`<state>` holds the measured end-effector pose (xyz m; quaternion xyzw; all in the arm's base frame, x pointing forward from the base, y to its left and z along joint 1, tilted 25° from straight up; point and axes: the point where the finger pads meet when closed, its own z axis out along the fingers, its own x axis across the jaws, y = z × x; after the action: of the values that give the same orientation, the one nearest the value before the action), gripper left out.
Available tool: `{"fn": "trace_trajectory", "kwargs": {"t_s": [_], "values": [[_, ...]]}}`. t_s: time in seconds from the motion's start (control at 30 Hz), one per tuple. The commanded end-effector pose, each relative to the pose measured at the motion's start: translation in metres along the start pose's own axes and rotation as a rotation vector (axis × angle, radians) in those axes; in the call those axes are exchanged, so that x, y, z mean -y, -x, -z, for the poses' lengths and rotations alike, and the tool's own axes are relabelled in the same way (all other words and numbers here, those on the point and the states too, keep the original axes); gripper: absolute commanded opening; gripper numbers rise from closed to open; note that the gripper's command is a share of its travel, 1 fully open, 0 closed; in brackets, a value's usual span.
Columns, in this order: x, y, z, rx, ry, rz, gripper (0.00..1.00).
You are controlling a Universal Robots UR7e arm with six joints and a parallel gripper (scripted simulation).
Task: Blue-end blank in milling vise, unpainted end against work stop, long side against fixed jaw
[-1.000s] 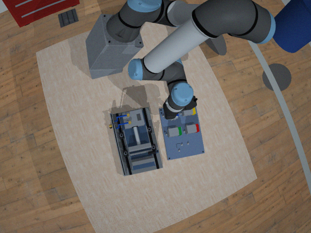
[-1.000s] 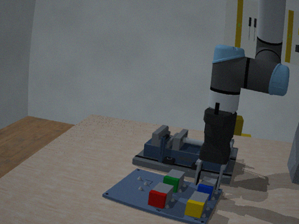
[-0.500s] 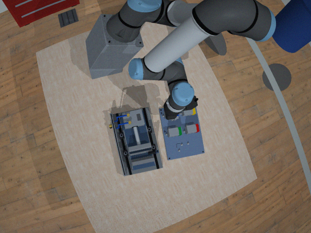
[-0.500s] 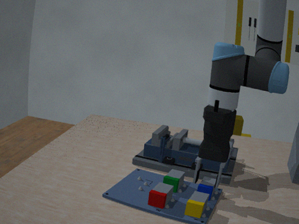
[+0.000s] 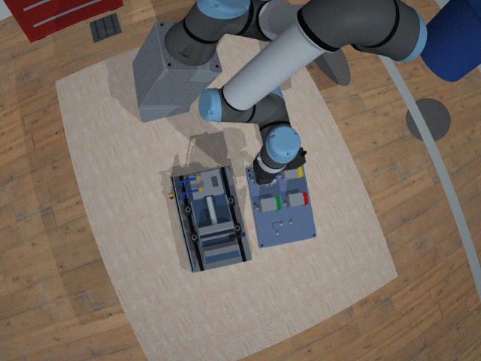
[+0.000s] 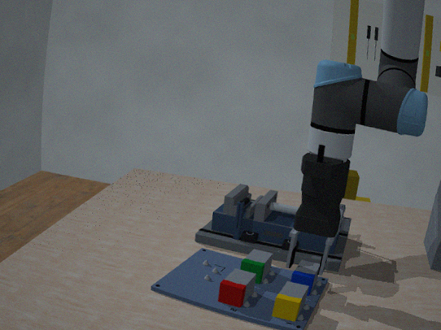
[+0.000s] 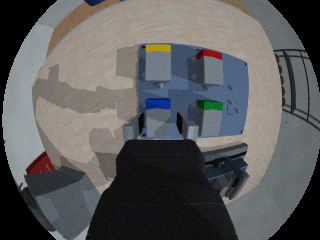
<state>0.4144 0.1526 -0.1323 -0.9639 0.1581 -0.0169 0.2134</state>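
The blank with the blue end lies on the blue plate; the arm mostly hides it in the top view. My gripper is open and points down. Its fingertips are near the height of the blank's top, one beyond each long side, with gaps visible in the wrist view. The vise stands beside the plate. Its fixed jaw faces the moving jaw, and no blank shows between them. The low bars are unclear.
The green-ended blank, red-ended blank and yellow-ended blank lie apart on the plate, near small pegs. Blue hoses rise at the vise's moving-jaw end.
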Motion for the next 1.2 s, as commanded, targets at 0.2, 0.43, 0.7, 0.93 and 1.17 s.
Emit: {"fn": "trace_trajectory", "kwargs": {"t_s": [0.2,0.43,0.7,0.93,1.17], "values": [[-0.0009,0.0034,0.0026,0.002,0.0,-0.002,1.0],[-0.0009,0.0034,0.0026,0.002,0.0,-0.002,1.0],[-0.0011,0.0041,0.0035,0.002,0.0,-0.002,1.0],[-0.0011,0.0041,0.0035,0.002,0.0,-0.002,1.0],[-0.0006,0.0022,0.0012,0.0,0.0,-0.001,1.0]]}}
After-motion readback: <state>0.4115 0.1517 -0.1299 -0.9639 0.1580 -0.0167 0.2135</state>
